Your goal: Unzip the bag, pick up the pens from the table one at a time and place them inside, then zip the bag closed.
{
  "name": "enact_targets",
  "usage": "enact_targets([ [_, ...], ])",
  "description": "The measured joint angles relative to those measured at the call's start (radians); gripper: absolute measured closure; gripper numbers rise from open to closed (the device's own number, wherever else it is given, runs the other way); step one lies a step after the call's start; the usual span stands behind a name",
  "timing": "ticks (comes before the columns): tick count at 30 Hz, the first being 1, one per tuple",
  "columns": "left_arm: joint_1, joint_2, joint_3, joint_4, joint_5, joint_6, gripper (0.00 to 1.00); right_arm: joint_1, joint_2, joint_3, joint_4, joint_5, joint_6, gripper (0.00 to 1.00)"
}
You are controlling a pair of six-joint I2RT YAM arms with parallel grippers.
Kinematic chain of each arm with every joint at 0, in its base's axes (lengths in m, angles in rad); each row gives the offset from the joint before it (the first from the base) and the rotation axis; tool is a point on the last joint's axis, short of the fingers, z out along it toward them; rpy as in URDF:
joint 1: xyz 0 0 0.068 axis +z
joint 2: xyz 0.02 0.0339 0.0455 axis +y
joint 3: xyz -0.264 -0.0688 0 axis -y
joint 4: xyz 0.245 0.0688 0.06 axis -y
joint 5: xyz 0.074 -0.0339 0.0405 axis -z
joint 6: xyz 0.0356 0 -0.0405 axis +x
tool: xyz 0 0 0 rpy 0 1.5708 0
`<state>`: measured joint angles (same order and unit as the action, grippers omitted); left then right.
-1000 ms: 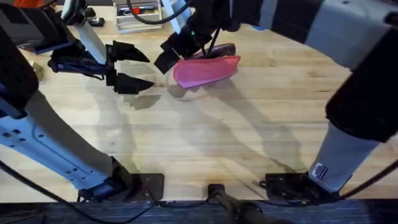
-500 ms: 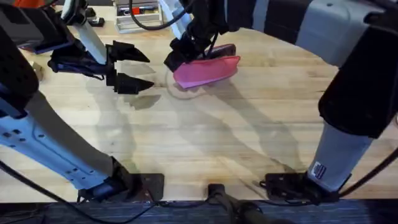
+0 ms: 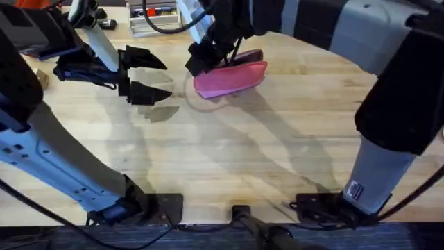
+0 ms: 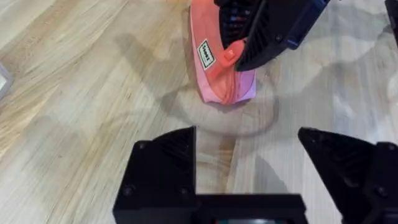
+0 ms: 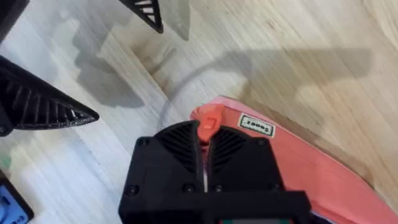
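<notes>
Pink fabric bag lies at twelve o'clock on the table, your right gripper pinched on its zipper tab, left gripper spread idle, so unbraced pulling may drag it.

Left arm: pale grey-white link, black joint housings, black cable along its lower side. Right arm: light grey tube with a small white label low down, black shroud above. Both bases black, bolted at the tabletop's near edge. Left gripper: matte black, wedge-shaped jaws. Right gripper: black, ribbed inner faces, small round screws on the housing
</notes>
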<state>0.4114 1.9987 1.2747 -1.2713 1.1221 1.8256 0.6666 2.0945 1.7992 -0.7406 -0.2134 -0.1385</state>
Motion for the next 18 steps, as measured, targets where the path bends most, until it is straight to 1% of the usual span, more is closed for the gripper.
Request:
enact_targets([
  [12,0.0,0.0,0.0,-0.008,0.0,0.0,0.008,0.0,-0.007,0.0,0.0,0.002,0.0,0.97],
  [15,-0.011,0.0,0.0,-0.008,0.0,0.0,0.008,-0.002,-0.04,0.0,-0.002,0.014,0.0,0.97],
  [18,-0.039,0.0,0.0,-0.003,0.0,0.0,0.008,-0.006,-0.062,0.0,-0.003,0.022,0.0,0.97],
])
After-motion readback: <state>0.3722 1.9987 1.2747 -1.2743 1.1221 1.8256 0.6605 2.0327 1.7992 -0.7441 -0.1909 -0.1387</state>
